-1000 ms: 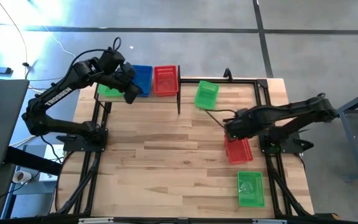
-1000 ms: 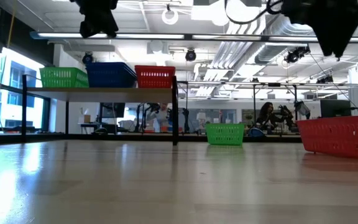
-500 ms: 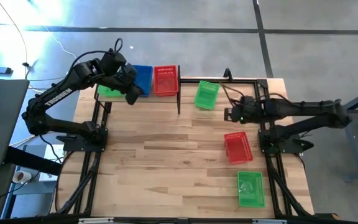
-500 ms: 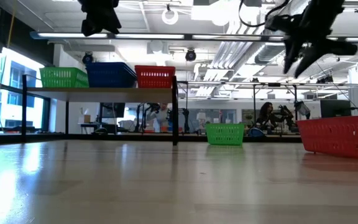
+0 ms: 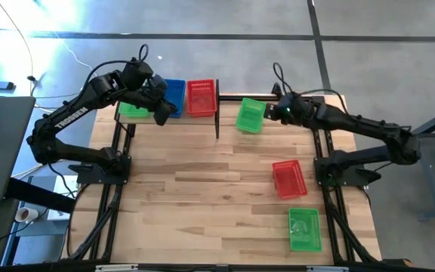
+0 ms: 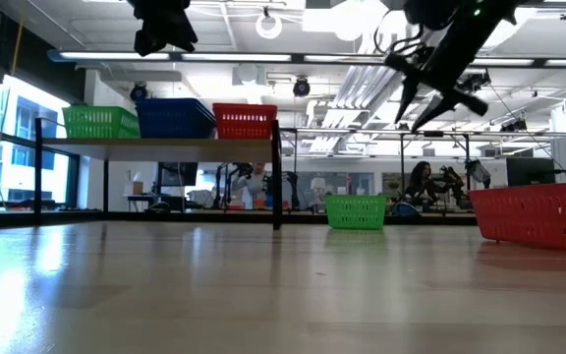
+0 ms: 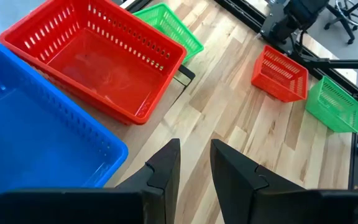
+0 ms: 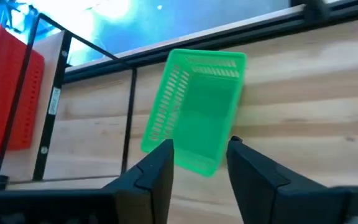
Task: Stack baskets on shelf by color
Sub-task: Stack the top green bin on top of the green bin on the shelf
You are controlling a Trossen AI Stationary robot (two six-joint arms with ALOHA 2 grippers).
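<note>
The shelf [image 6: 165, 146] stands at the table's far left and carries a green basket [image 5: 131, 110], a blue basket [image 5: 175, 94] and a red basket [image 5: 201, 97] side by side. My left gripper [image 5: 161, 115] hovers open above it, by the edge of the blue basket [image 7: 36, 130], with nothing between its fingers. A green basket [image 5: 251, 115] rests on its bottom on the table near the far edge. My right gripper [image 5: 275, 113] hangs open just to its right and above it, pointing down at the green basket [image 8: 197, 106].
A red basket [image 5: 288, 178] and another green basket [image 5: 303, 229] sit on the table's right half, toward the near edge. The shelf's black post [image 5: 217, 121] stands between the shelf and the far green basket. The table's middle and left are bare wood.
My right gripper has swung from above the red basket on the table's right toward the far edge, turning as it went, and now hangs beside the far green basket. The red basket stays on the table. My left arm has kept still.
</note>
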